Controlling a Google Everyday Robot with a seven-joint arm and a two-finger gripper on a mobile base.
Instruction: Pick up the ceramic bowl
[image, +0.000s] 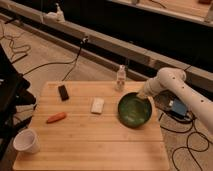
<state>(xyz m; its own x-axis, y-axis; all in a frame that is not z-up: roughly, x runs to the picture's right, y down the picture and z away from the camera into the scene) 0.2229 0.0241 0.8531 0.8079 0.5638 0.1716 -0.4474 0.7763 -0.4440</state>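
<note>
**Desk:** Where is the ceramic bowl (134, 110), and which way does it face?

**Photographer:** Toward 3 o'clock on the wooden table (95, 145), near the right edge; it is round, so no long axis can be named; its mouth looks tipped toward the camera, the mottled green inside showing, though whether the far rim is lifted off the wood cannot be told.

**Desk:** And the gripper?

**Photographer:** The gripper (141, 95) is at the bowl's far rim, at about 1 o'clock on the bowl, at the end of the white arm (172, 82) reaching in from the right; how far the claw is spread, and whether it has hold of the rim, cannot be told.

**Desk:** What else is on the table?

**Photographer:** A white block (97, 105) just beside the bowl at its 9 o'clock; a small bottle (120, 78) standing upright at the bowl's 11 o'clock, near the far edge; a black block (63, 92) toward the far left; an orange carrot (56, 117) at 9 o'clock on the table; a white paper cup (27, 141) upright at the near left corner, well apart from the bowl; cables (187, 135) lie on the floor to the right.
</note>
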